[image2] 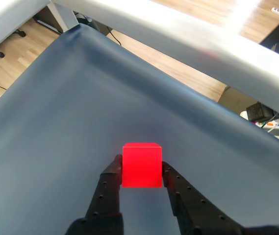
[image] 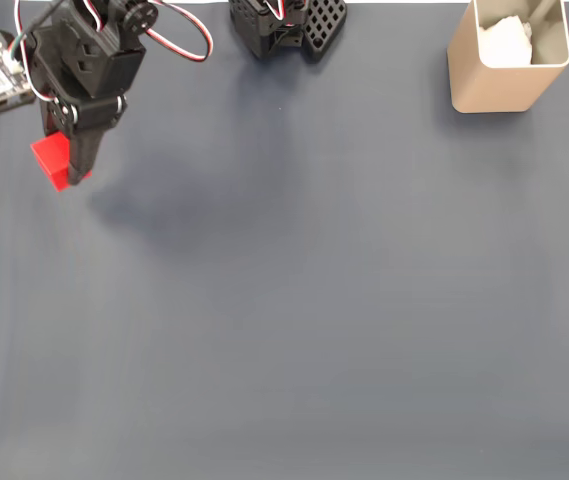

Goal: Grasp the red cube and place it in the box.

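Dark blue desk mat [image: 314,300] underneath. Clamped red cube [image2: 141,165] between pincer [image2: 140,172] fingers near desk's far left corner; not yet carried to beige box [image: 494,85] at far right corner.

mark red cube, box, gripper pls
red cube [image2: 141,164], wrist view, centre of its facing side
box [image: 489,88], fixed view, beige outer wall
gripper [image2: 140,172], wrist view, midway between fingertips; jaws against the cube's sides

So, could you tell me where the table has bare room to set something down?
The blue cloth is bare from the centre down to the bottom edge, between the gripper holding the red cube on the left and the box at top right. The top edge is crowded.
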`<state>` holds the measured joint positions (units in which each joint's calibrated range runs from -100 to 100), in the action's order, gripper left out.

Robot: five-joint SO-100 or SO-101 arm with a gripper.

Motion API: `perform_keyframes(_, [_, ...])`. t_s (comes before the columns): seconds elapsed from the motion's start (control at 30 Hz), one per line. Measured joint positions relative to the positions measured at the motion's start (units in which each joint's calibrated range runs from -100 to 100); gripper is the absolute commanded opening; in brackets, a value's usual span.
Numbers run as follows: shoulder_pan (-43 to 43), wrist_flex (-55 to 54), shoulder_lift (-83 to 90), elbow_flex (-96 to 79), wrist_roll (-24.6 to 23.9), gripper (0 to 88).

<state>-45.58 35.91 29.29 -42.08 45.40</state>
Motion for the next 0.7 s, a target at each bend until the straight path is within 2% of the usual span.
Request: perform_keyframes(0.7, [24.2, 1.71, 7.85, 0.55, 2.54, 0.2])
